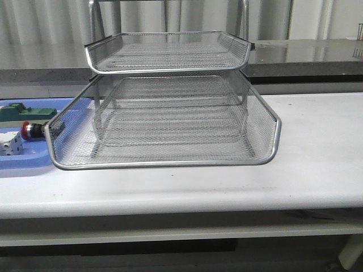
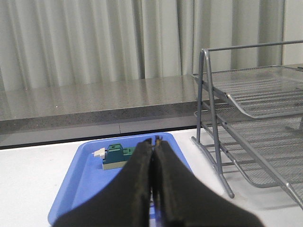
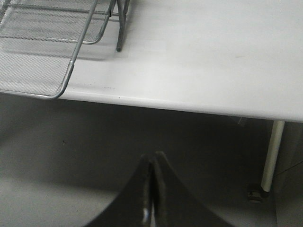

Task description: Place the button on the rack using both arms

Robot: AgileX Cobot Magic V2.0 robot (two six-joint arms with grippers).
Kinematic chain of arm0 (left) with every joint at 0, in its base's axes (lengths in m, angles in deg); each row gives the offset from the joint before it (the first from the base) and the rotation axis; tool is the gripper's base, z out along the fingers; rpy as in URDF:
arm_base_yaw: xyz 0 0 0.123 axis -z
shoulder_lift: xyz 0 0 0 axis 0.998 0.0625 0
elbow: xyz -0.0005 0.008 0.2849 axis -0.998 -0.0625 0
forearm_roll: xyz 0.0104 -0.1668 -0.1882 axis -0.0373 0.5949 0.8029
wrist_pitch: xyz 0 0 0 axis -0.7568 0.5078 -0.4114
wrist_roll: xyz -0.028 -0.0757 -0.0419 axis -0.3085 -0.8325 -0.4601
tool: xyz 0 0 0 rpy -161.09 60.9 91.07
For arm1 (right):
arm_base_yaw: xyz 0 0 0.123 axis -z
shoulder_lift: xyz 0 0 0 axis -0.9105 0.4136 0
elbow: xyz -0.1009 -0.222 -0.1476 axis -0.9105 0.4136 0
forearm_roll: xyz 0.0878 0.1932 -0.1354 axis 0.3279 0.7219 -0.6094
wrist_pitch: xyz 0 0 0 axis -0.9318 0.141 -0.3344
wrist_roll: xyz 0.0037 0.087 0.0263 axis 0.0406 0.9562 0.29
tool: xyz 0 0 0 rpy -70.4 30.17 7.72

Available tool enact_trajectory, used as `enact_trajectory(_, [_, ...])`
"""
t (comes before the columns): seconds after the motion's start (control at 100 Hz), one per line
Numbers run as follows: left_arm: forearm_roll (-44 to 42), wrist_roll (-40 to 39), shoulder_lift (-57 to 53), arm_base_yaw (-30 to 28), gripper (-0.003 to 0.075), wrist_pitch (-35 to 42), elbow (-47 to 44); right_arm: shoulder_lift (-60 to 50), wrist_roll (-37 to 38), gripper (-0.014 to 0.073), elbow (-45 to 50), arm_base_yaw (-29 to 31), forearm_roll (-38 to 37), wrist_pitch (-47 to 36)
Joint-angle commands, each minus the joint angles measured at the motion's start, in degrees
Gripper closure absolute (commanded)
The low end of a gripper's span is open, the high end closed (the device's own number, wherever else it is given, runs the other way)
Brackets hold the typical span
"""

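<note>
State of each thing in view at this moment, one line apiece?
button: lying on the blue tray, not grasped
rack: trays bare, lower one pulled forward
left gripper: shut, holding nothing
right gripper: shut, holding nothing, off the table edge

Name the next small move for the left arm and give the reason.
Probably open the left gripper and move it toward the button: its fingers are pressed shut on nothing, and the button lies on the blue tray, beside the rack.
</note>
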Motion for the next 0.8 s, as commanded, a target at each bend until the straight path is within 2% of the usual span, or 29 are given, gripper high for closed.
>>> enact_trajectory(0.0, [0.3,-0.62,-1.87,-0.14,0.0741,4.18,-3.16,0.24,0.1,0.0662,-1.84,0.18,-0.44,-3.69])
enact_trajectory(0.21, [1.13,-0.62,-1.87,-0.14,0.0741,4.18,-2.94,0.24,0.1,0.0662,-1.84,0.18,-0.44,-3.69])
enact_trajectory(0.33, [9.82,-0.62,-1.77,-0.14,0.0741,3.68,-0.88,0.24,0.1,0.0662,-1.84,0.18,-0.44,-3.69])
enact_trajectory(0.47, [12.1,-0.62,0.55,-0.14,0.0741,1.02,3.96,0.24,0.1,0.0662,-1.84,0.18,-0.44,-3.69])
enact_trajectory(0.64, [12.1,-0.62,9.2,-0.14,0.0741,-3.13,12.97,0.24,0.1,0.0662,-1.84,0.18,-0.44,-3.69])
enact_trajectory(0.79, [12.1,-0.62,22.35,-0.14,0.0741,-6.74,23.33,0.24,0.1,0.0662,-1.84,0.18,-0.44,-3.69])
